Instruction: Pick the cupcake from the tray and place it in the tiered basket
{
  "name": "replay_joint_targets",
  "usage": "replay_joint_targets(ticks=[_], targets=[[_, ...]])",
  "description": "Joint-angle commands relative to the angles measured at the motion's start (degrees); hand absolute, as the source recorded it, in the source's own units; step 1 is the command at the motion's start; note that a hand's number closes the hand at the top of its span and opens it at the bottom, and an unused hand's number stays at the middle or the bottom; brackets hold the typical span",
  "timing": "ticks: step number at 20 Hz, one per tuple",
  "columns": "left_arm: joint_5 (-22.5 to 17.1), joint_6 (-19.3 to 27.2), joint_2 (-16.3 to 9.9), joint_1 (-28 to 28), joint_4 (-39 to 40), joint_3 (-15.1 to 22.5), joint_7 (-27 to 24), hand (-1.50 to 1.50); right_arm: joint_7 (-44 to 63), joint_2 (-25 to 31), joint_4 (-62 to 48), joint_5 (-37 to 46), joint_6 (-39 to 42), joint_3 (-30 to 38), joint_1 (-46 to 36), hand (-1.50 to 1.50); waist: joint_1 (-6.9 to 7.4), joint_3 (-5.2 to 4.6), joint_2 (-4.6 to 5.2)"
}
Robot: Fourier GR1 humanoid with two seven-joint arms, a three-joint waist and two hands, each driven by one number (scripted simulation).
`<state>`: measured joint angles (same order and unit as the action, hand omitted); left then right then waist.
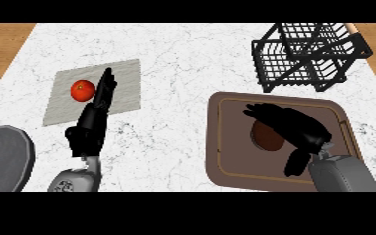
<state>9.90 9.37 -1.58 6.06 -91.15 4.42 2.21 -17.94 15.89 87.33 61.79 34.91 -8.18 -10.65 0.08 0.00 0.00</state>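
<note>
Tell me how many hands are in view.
2: the left hand stands open beside the tomato on the grey mat; the right hand is over the cupcake on the tray.

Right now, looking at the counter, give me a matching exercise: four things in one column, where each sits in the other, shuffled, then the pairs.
Things:
1. tomato
2. cupcake
3. tiered basket
4. left hand

Places:
A. far right corner of the counter
B. on the brown tray, under the right hand
C. on the grey mat
D. upright beside the tomato

Pairs: 1-C, 2-B, 3-A, 4-D
</note>
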Motion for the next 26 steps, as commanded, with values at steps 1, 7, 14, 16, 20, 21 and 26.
replay_joint_targets(ticks=[1,7,14,16,20,21,26], targets=[[1.7,1.2,1.5,0.4,-0.4,1.6,1.1,0.00,1.6,-4.5,-4.4,0.1,-3.7,0.7,-2.3,1.50,0.08,0.01,0.02],[-1.4,-2.0,-1.0,-0.9,0.9,-1.4,-1.8,0.00,-3.0,-3.8,-5.3,6.5,-18.2,-2.7,-1.6,1.50,0.23,0.01,0.04],[0.4,0.3,0.3,1.2,2.1,0.1,-0.4,0.00,20.4,-7.6,-5.7,17.9,-11.6,-3.1,-1.0,1.50,0.25,-0.12,-0.12],[0.0,-0.4,-0.2,1.8,2.1,-0.2,0.1,0.00,29.1,-8.3,-6.2,22.0,-8.4,-2.3,0.0,1.50,-0.18,-0.21,-0.19],[0.8,1.1,1.0,3.3,3.3,0.0,0.3,0.00,40.3,-15.6,-4.4,25.2,-6.7,-3.4,-2.7,1.50,0.03,-0.04,-0.03],[1.3,1.3,0.9,1.8,1.6,0.5,0.7,0.00,43.5,-15.6,-6.9,24.6,-7.8,-2.9,-5.4,1.50,0.81,0.00,0.04],[0.5,0.6,0.5,0.3,0.3,0.1,0.3,0.00,48.7,-15.8,6.5,25.3,-1.4,-3.7,-6.1,1.50,-0.06,-0.02,-0.16]])
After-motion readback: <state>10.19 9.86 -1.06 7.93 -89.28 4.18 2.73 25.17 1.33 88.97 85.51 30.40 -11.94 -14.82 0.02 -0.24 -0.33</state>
